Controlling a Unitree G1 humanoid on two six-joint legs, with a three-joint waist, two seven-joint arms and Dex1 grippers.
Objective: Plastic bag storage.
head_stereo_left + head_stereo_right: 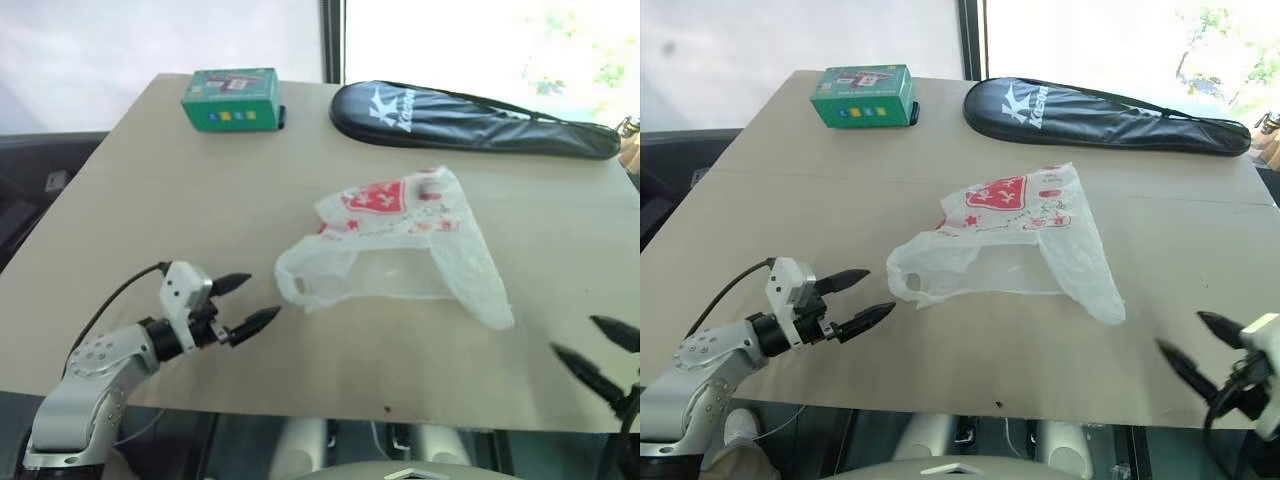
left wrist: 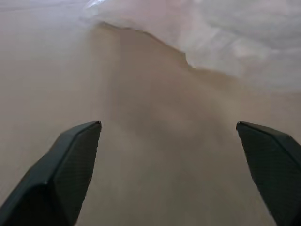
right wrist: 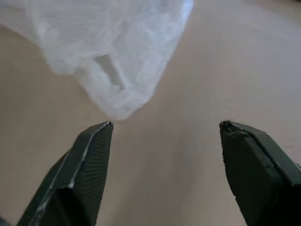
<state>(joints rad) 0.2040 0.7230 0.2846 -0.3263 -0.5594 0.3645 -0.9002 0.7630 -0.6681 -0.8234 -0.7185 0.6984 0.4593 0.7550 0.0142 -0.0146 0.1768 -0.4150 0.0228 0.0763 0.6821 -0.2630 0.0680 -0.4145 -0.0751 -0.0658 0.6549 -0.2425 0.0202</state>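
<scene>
On the tan counter [image 1: 150,200], near its middle, lies the plastic bag [image 1: 400,250]: thin, crinkled, translucent white, with red printed squares on its far part and a handle loop at its near left end. Spread loosely and flat, touched by neither gripper.

Toward the near left edge, left gripper [image 1: 245,301] hovers low over the counter, pointing right toward the bag's handle loop, fingers [image 1: 231,283] apart with bare counter between them; holds nothing. In the left wrist view, same two black fingers [image 2: 70,165] set wide, pale bag edge [image 2: 244,42] ahead of them and apart from the tips.

At the near right corner, right gripper [image 1: 1200,345] sits just over the counter edge, a short way from the bag's near right end, fingers [image 1: 1220,325] spread and empty. In the right wrist view, fingers [image 3: 89,160] wide apart, crumpled end of the bag [image 3: 117,70] ahead, near one fingertip but not touching.

At the far left of the counter, green box [image 1: 231,99], upright on its long side, well apart from the bag. At the far right, long black racket cover [image 1: 470,122] with white lettering, lying flat along the far edge, just beyond the bag and not touching it.
</scene>
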